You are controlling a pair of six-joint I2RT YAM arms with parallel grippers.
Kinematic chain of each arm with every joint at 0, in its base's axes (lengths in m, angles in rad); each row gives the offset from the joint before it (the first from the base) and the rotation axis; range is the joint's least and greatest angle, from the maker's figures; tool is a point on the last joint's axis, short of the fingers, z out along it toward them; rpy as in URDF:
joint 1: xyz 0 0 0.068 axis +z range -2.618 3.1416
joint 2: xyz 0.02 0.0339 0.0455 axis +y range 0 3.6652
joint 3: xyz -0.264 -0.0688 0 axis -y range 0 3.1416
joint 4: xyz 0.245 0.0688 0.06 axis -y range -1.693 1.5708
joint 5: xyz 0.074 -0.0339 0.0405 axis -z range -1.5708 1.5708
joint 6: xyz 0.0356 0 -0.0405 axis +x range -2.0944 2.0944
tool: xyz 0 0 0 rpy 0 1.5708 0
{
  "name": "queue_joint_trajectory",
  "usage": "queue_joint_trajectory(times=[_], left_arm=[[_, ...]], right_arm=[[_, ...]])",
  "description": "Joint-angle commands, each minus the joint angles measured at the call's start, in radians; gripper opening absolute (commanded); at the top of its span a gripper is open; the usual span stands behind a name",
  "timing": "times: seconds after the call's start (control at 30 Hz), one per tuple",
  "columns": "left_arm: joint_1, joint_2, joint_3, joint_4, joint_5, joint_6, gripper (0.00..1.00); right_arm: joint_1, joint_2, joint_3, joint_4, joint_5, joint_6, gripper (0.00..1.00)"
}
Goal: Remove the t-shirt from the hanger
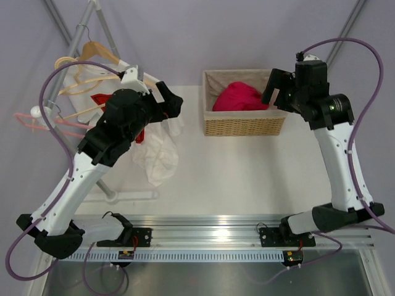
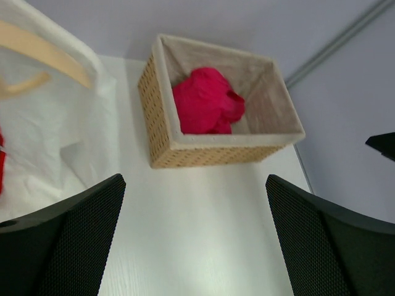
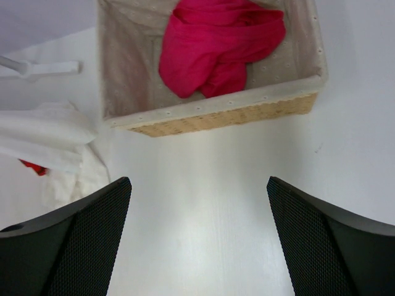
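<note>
The magenta-red t-shirt (image 1: 237, 95) lies crumpled inside the wicker basket (image 1: 244, 126) at the back of the table. It also shows in the left wrist view (image 2: 207, 102) and the right wrist view (image 3: 219, 46). The cream-yellow hanger (image 1: 86, 83) hangs bare on the rack at the back left, among other hangers. My left gripper (image 1: 173, 102) is open and empty, raised between the rack and the basket (image 2: 216, 154). My right gripper (image 1: 278, 89) is open and empty, raised at the basket's right end (image 3: 222, 117).
A white t-shirt with a red logo (image 1: 157, 154) hangs from a brown wooden hanger (image 1: 99, 50) on the rack and drapes onto the table. A pink hanger (image 1: 37, 120) sticks out at the far left. The rack's metal pole (image 1: 74, 37) rises at the back left.
</note>
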Motion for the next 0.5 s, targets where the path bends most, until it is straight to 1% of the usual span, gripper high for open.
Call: queue_joint_trajectory(times=[0.0,0.03,0.07,0.1,0.13,0.17,0.2,0.27,0.3,0.33,0.4,0.47], left_arm=[[-0.023,-0.021,-0.066,0.145,0.207,-0.004,0.99],[-0.040,-0.033,-0.089,0.163,0.258,0.006,0.99],[-0.046,-0.044,-0.133,0.179,0.280,0.006,0.99],[-0.055,-0.062,-0.156,0.203,0.319,0.006,0.99],[-0.066,-0.070,-0.175,0.206,0.355,0.012,0.99],[-0.081,-0.079,-0.210,0.194,0.353,0.033,0.99],[-0.110,-0.102,-0.230,0.190,0.343,0.038,0.99],[-0.135,-0.136,-0.280,0.191,0.303,0.038,0.99],[-0.152,-0.156,-0.334,0.199,0.292,0.024,0.99],[-0.157,-0.197,-0.362,0.206,0.260,0.013,0.99],[-0.166,-0.228,-0.406,0.228,0.255,-0.014,0.99],[-0.172,-0.266,-0.451,0.230,0.231,-0.019,0.99]], right_arm=[[0.066,-0.175,-0.163,0.017,-0.096,0.080,0.99],[0.086,-0.226,-0.228,0.106,-0.104,0.097,0.99],[0.104,-0.272,-0.357,0.151,-0.104,0.160,1.00],[0.132,-0.359,-0.421,0.186,-0.105,0.197,1.00],[0.144,-0.403,-0.475,0.262,-0.130,0.223,1.00],[0.152,-0.470,-0.566,0.289,-0.143,0.264,0.99],[0.155,-0.496,-0.604,0.301,-0.186,0.281,0.99],[0.155,-0.535,-0.650,0.292,-0.219,0.265,1.00],[0.156,-0.559,-0.655,0.281,-0.257,0.247,0.99],[0.155,-0.570,-0.658,0.265,-0.262,0.242,1.00],[0.156,-0.593,-0.670,0.245,-0.218,0.262,0.99],[0.155,-0.590,-0.663,0.188,-0.173,0.262,1.00]])
